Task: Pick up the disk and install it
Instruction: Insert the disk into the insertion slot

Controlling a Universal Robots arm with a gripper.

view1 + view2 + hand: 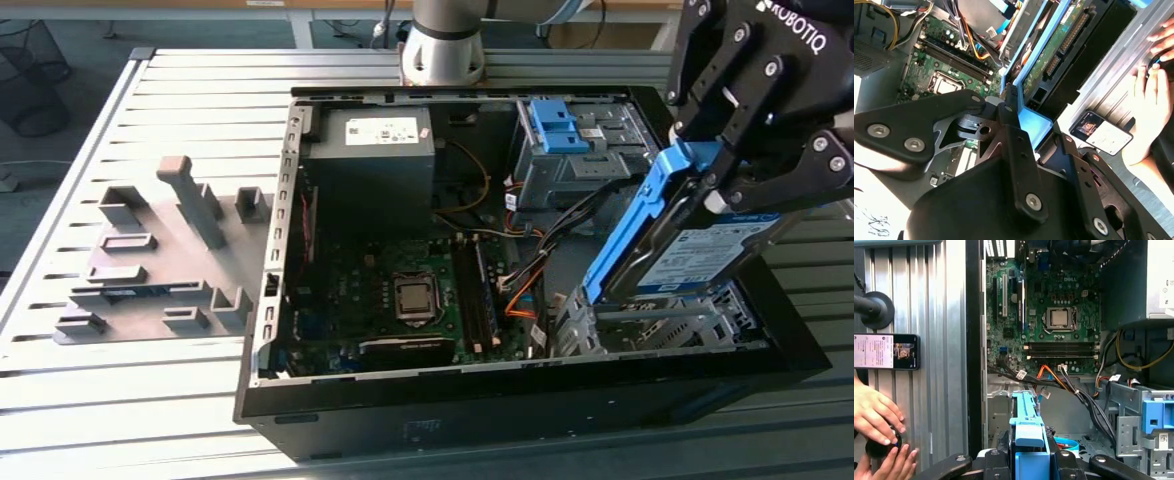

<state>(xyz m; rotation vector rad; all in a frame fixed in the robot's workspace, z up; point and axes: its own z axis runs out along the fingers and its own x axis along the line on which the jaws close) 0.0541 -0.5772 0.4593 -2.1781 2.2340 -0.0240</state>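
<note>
Status: pick-up done, installation not done. The tool (714,185) is pinched on the disk (694,250), gripping it by the upper end of its blue frame, and holds it clear of the desk (160,400), above the open computer case (534,400) at the exterior view's right.

Position: the disk hangs over the metal drive cage (654,325) in the near corner of the case. Its lower end is close to the cage top; whether it touches cannot be told. It is not seated in any bay.

Orientation: the disk stands on edge, long axis steeply inclined, upper end leaning toward the exterior view's right and lower end pointing down into the cage. The labelled face is turned toward the exterior camera. In the second wrist view the circuit-board side (1054,55) faces the motherboard (939,75).

Other: a second blue carrier (558,128) sits in the far cage. In the first wrist view a person's hand (874,415) rests on the desk beside a phone (886,351), outside the case.
</note>
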